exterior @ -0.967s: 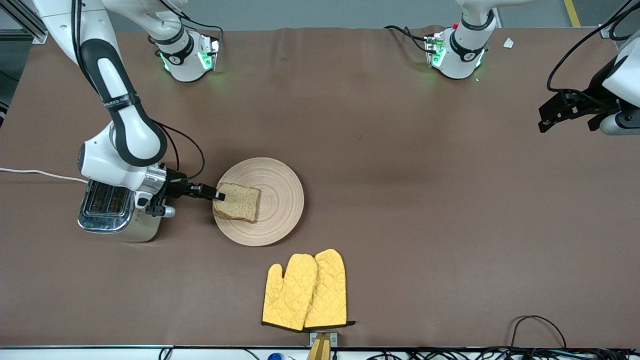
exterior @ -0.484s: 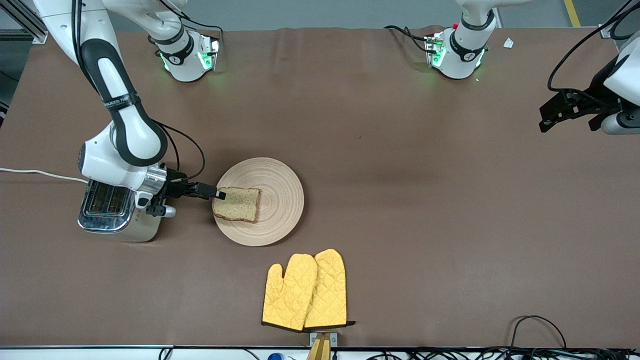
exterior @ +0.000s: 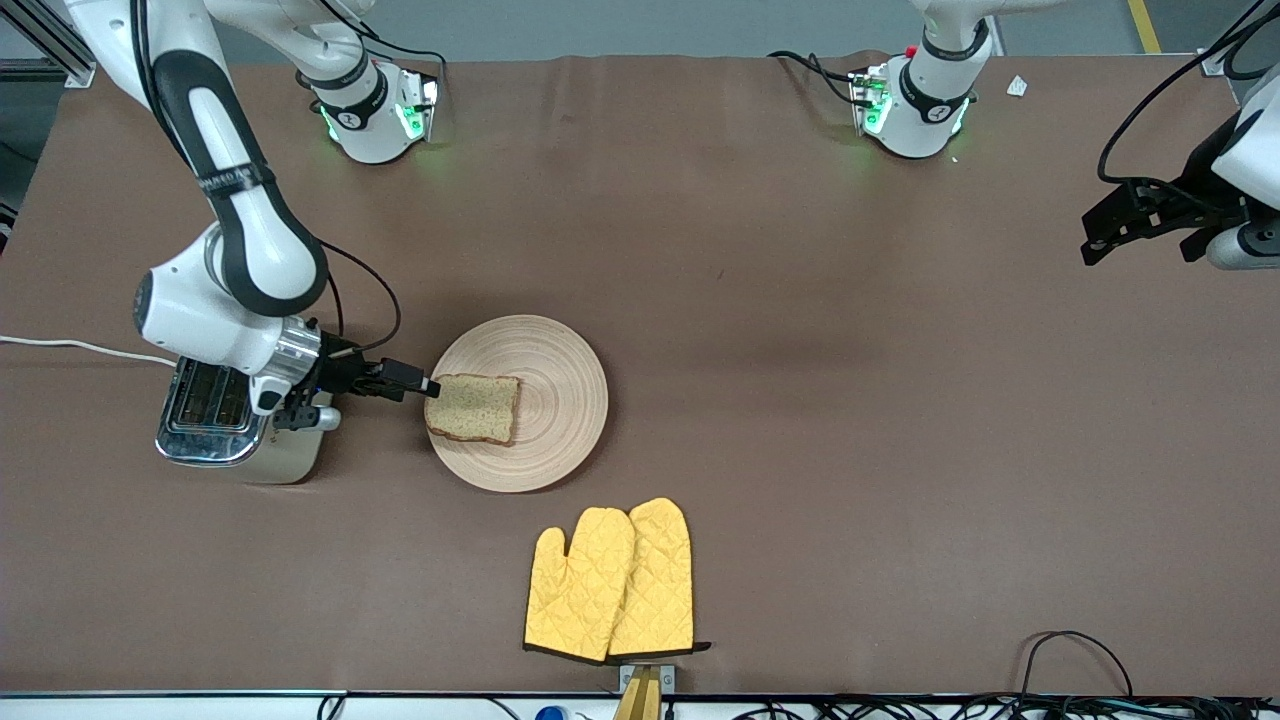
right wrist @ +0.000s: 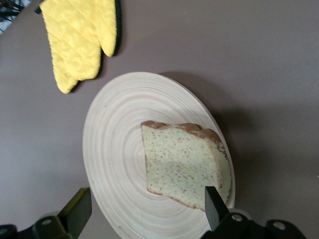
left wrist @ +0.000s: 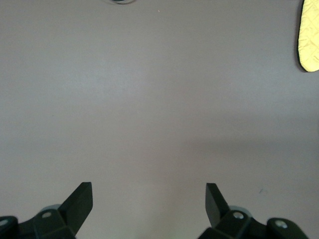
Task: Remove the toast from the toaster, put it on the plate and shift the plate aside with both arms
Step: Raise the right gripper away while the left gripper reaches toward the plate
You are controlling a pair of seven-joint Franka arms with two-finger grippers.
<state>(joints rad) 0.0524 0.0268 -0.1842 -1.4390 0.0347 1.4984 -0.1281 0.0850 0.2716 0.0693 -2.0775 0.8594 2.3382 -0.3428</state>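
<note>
Toast [exterior: 473, 408] lies flat on the plate [exterior: 560, 400], at the plate's toaster [exterior: 235, 430] side. Right claw [exterior: 425, 386] is open well above the plate's rim, holding nothing. Left claw [exterior: 1140, 222] waits open, well apart from the plate. Both should grip opposite plate edges and slide gently.

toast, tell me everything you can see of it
The toast is two stacked brown, speckled wholegrain slices with darker crusts. It lies flat on the wooden plate, on the part toward the toaster, its edge at the rim. The open right gripper is well above that edge, not clamping it.
</note>
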